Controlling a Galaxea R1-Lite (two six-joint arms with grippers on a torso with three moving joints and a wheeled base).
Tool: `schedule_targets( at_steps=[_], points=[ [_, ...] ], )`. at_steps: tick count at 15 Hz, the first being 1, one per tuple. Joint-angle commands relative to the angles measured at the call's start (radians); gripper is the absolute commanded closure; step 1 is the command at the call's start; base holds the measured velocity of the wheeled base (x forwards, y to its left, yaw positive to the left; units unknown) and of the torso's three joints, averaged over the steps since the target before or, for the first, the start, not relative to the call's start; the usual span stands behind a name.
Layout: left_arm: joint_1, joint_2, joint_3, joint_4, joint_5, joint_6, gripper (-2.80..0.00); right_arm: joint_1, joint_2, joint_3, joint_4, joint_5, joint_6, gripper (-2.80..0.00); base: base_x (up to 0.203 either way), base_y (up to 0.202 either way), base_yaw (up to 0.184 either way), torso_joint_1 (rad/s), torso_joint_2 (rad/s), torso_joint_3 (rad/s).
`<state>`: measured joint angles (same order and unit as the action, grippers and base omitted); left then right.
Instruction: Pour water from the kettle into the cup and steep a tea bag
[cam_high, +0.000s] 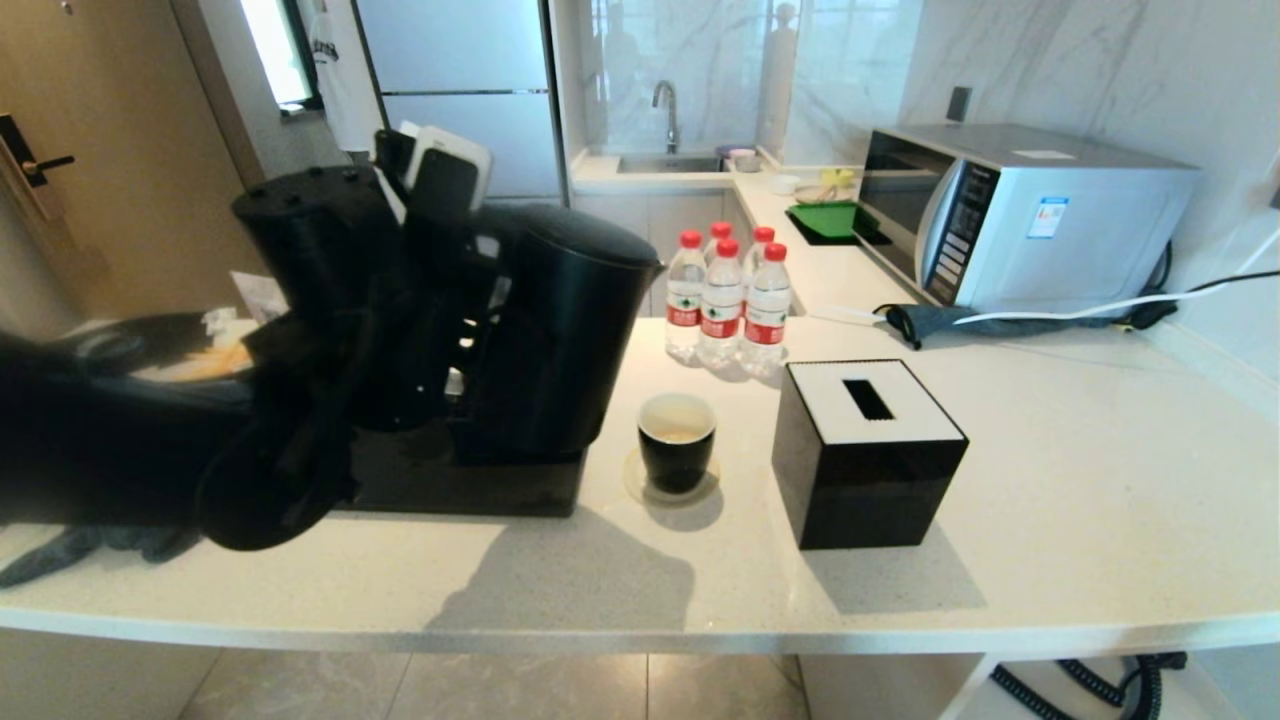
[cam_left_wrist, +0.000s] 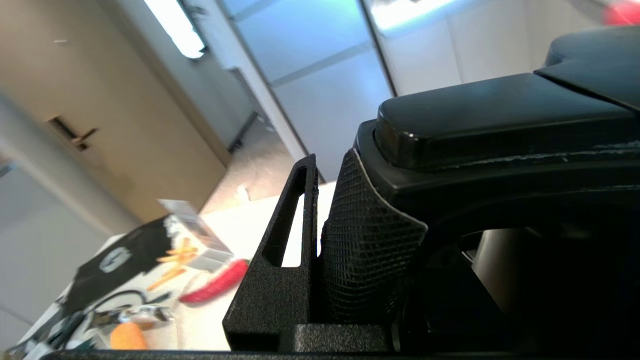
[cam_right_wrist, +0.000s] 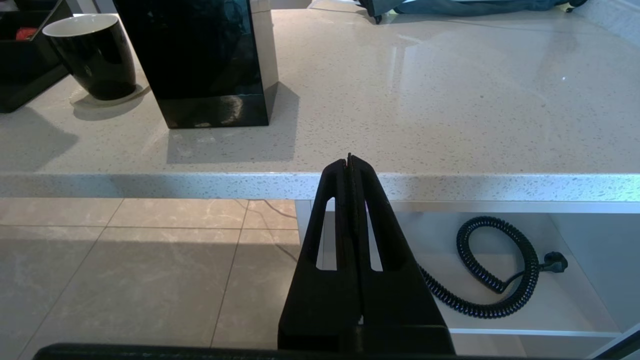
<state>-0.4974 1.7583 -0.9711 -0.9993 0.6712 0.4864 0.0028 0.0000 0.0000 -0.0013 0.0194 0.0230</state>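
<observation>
Kettle (cam_high: 560, 330), tall matte black, is pinched at its handle by left gripper (cam_left_wrist: 320, 240), held up just left of small glossy black cup (cam_high: 677, 440) | spout to be centred over cup mouth, tilt kept slow | right gripper (cam_right_wrist: 350, 165) parked in front of counter edge, fingers pressed together.

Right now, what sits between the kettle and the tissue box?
The small glossy black cup, seen in head view, between the tall matte black kettle and black cube tissue box.
</observation>
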Motion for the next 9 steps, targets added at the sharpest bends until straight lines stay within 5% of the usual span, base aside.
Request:
schedule_targets(
  at_steps=[1, 5, 9],
  points=[
    [0.048, -0.05, 0.026, -0.041, 0.001, 0.003, 0.0, 0.0, 0.0, 0.0, 0.0, 0.001, 0.0, 0.0, 0.0, 0.0, 0.0, 0.0, 0.0, 0.0],
    [0.196, -0.127, 0.092, -0.122, -0.014, -0.029, 0.0, 0.0, 0.0, 0.0, 0.0, 0.001, 0.0, 0.0, 0.0, 0.0, 0.0, 0.0, 0.0, 0.0],
    [0.344, -0.176, 0.185, -0.139, -0.103, -0.168, 0.0, 0.0, 0.0, 0.0, 0.0, 0.001, 0.0, 0.0, 0.0, 0.0, 0.0, 0.0, 0.0, 0.0]
  ],
)
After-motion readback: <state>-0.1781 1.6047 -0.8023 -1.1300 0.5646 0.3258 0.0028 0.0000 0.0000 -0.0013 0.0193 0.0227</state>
